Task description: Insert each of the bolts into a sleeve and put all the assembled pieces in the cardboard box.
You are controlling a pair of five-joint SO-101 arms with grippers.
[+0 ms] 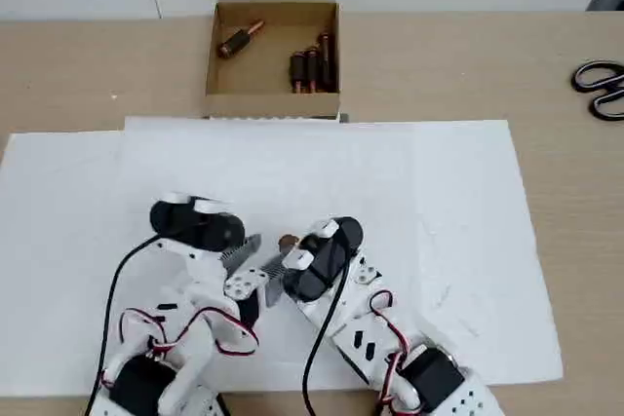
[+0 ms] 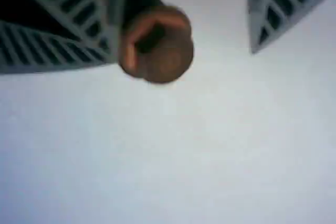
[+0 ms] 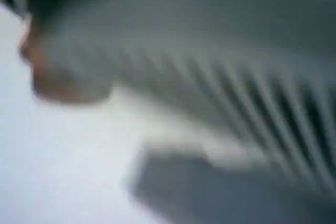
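Observation:
A copper-headed bolt [image 1: 288,242] sits in a dark sleeve, held just above the white paper between the two arms. In the left wrist view the bolt head [image 2: 157,45] faces the camera, close to one ribbed finger [image 2: 47,43] of my left gripper [image 1: 246,252]. The other finger [image 2: 273,9] stands far off, so this gripper is open around the piece. My right gripper [image 1: 278,262] is shut on the sleeve and bolt, whose copper end [image 3: 55,80] lies beside its ribbed finger [image 3: 236,103]. The cardboard box [image 1: 275,99] at the back holds several assembled pieces [image 1: 312,67].
A white paper sheet [image 1: 409,211] covers the table under both arms. Scissors [image 1: 600,87] lie at the far right edge. The box stands beyond the paper's far edge, left of centre.

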